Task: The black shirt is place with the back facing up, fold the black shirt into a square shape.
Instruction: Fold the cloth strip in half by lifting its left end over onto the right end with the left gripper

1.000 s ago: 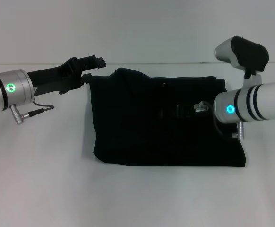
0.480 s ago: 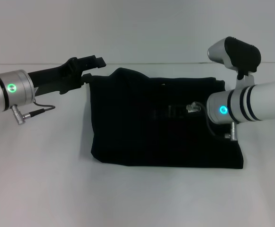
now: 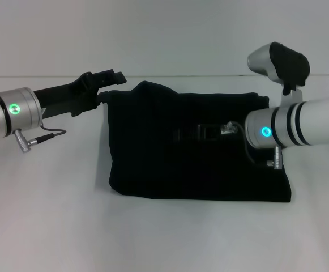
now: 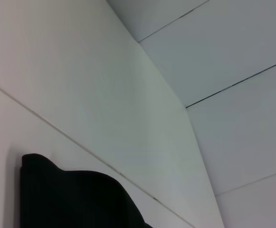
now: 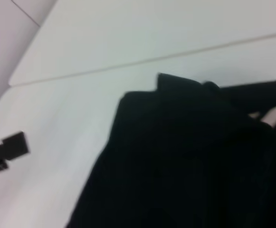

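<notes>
Head view showed the black shirt point(image 3: 198, 150) lying on the white table point(image 3: 51, 226) as a compact, roughly rectangular bundle, wider than deep, with its far left corner humped up instead of flat. No lettering showed, which fits a shirt folded with its printed side hidden. The left gripper point(image 3: 110, 79) hung just beside that raised far-left corner, its fingers parted with nothing between them, so it looked free of the cloth and probably placed there for access to the untidy corner. The right gripper point(image 3: 195, 134) reached in low over the middle of the shirt from the right side; black against black, its fingers could not be made out, so whether it was pressing, pinching or merely hovering could not be told. Its central position suggested it was there to flatten the top layer or set a crease. Judged from the shape, the fold seemed largely done, though the bundle was not yet square.
</notes>
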{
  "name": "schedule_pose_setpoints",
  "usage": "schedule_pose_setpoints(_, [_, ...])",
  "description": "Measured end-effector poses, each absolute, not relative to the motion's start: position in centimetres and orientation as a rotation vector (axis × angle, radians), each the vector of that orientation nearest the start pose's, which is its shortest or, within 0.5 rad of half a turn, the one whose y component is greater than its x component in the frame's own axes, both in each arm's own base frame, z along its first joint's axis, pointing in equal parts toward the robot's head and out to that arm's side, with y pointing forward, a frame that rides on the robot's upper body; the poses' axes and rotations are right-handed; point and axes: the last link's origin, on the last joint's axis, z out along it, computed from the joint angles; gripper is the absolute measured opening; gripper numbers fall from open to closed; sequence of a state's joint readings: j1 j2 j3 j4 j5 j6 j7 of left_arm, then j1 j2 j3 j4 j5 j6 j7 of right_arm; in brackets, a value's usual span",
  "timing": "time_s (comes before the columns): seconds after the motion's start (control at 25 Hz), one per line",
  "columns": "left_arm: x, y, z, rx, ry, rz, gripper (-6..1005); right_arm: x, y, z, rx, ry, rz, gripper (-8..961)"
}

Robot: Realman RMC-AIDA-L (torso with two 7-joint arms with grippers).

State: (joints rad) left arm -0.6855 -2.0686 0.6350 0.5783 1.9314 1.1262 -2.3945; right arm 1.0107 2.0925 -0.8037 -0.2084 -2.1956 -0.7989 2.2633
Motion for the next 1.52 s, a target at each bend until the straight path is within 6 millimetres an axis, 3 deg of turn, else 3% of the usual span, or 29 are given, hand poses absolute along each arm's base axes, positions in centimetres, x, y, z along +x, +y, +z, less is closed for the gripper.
schedule_pose_setpoints(0.24, [-24.8,41.5,1.2,-1.906,-1.842,-0.976,693,20.6,42.4,-9.5,-2.252,1.586,0.306,762])
schedule_pose_setpoints(0.88, [-24.5,41.5,0.9,-1.911,-1.847,-0.980,693,20.6,42.6,-9.3,-2.231,1.609,0.309,676])
schedule_pose_setpoints(1.0, [-24.5,41.5,0.9,-1.910,-1.849,-0.980,693,20.6,42.5,-9.3,-2.232,1.610,0.308,438])
schedule_pose_setpoints(1.2, [-24.6,41.5,0.8,-1.905,-1.852,-0.980,693,20.5,42.5,-9.4,-2.228,1.617,0.314,180])
schedule_pose_setpoints(1.4, [-24.6,41.5,0.9,-1.902,-1.852,-0.982,693,20.5,42.6,-9.3,-2.226,1.620,0.319,30])
schedule_pose_setpoints(1.52, [-25.0,41.6,1.3,-1.884,-1.849,-0.987,693,20.2,42.9,-8.8,-2.223,1.622,0.338,30])
